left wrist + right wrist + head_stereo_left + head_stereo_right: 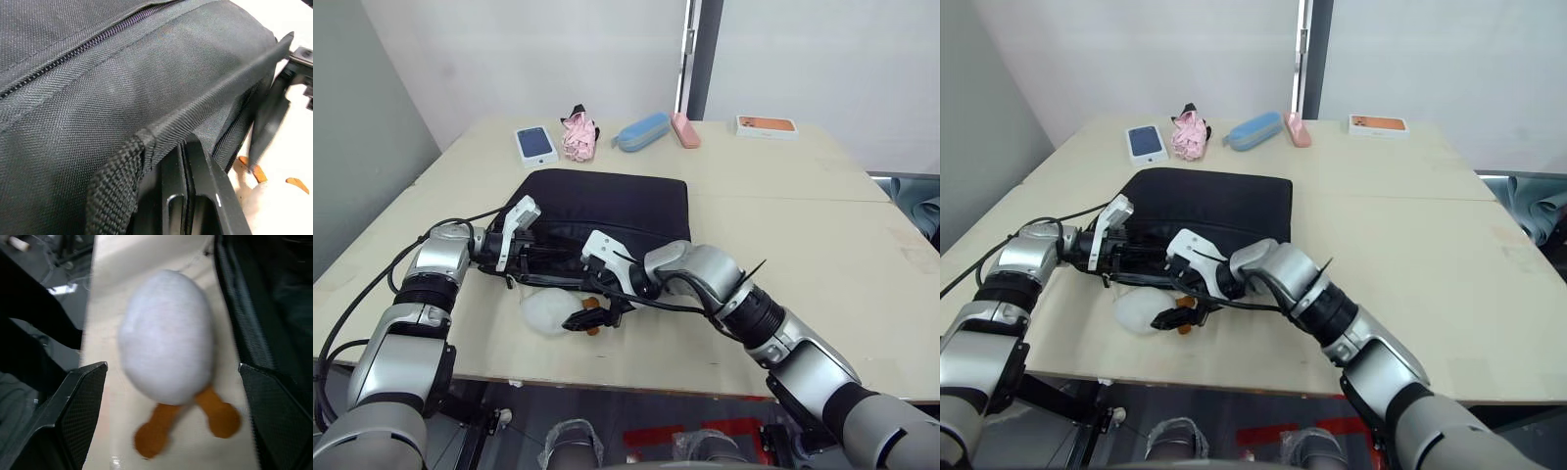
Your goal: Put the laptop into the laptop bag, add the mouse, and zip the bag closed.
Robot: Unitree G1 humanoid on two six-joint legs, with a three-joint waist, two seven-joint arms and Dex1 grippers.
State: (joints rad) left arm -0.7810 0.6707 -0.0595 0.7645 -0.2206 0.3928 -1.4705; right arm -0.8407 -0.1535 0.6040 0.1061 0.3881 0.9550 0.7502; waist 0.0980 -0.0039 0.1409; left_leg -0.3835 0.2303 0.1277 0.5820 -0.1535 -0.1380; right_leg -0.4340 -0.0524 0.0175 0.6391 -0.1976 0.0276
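Only the left gripper is parked at the near edge of the laptop bag [607, 206]. Left gripper [517, 257] looks clamped on a strap handle [122, 166], hard to confirm. Right gripper [171, 411] is spread wide around a white plush toy [166, 335], nothing grasped. Zipping seems pending; the toy must be grasped next.

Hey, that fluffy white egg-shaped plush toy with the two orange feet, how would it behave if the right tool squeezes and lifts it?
The fluffy white egg-shaped plush toy looks soft, so it would probably squash between the open right tool. Likely light for its bulk. Its rounded body may roll or wobble if nudged.
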